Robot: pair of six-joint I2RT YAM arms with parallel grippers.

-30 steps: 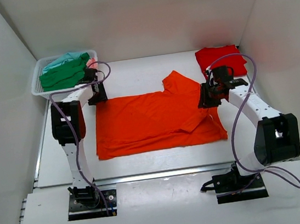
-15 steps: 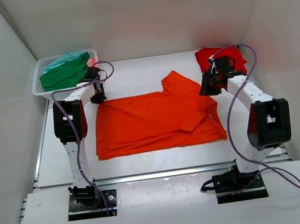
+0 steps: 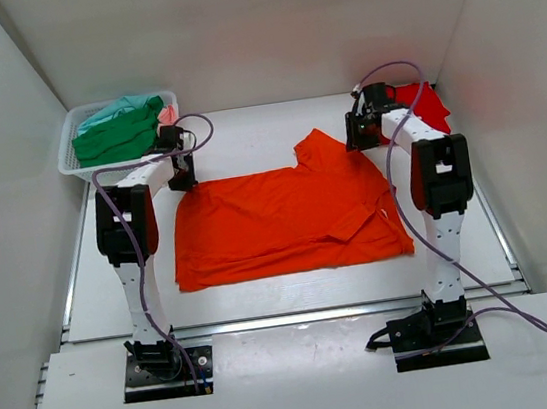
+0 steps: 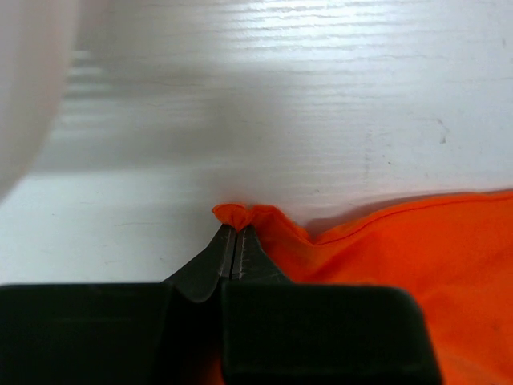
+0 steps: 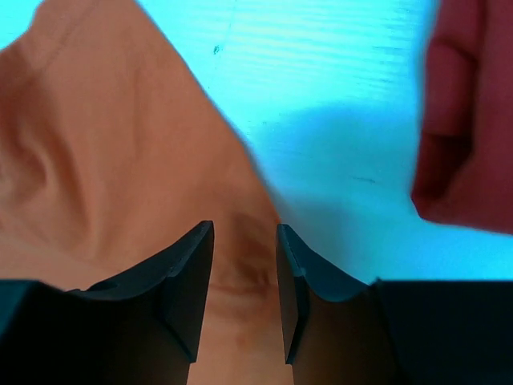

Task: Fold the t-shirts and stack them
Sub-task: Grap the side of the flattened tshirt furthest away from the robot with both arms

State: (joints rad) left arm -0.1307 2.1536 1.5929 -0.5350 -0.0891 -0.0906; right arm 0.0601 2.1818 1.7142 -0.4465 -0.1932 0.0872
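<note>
Top external view: the soft orange t-shirt lies spread nearly flat on the white table, its far sleeve creased, and the folded red t-shirt is partly hidden behind the right arm. The left gripper is pinched tight on a puckered far corner of the orange cloth. The right gripper hangs with jaws apart over the sleeve, contact unclear.
</note>
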